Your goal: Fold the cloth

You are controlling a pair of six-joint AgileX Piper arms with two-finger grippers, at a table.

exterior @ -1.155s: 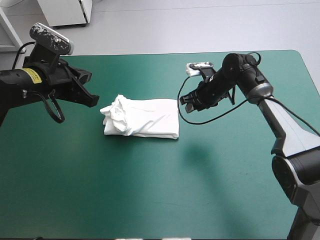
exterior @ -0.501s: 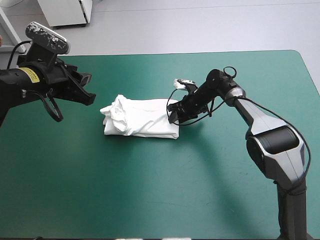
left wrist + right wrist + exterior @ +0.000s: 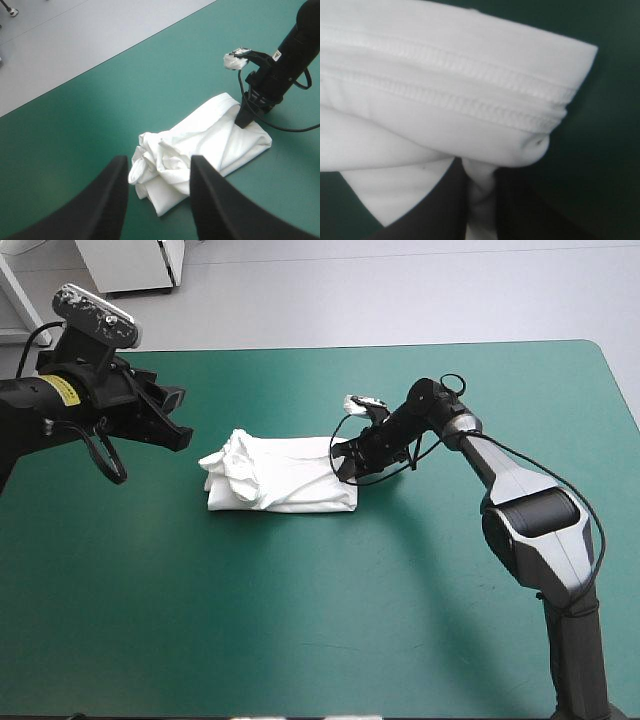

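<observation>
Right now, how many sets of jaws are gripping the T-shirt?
1. The right gripper, jaws shut on the T-shirt at its right end. The left gripper hangs beside the left end, jaws open, not touching.

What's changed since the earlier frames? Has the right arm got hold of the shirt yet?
Yes. The right gripper came in from the right, where it had hung clear of the T-shirt, and is now shut on the shirt's right edge, with cloth pinched between its fingers. The left gripper opened partway, hovering off the crumpled left end. The folded bundle has hardly shifted.
</observation>
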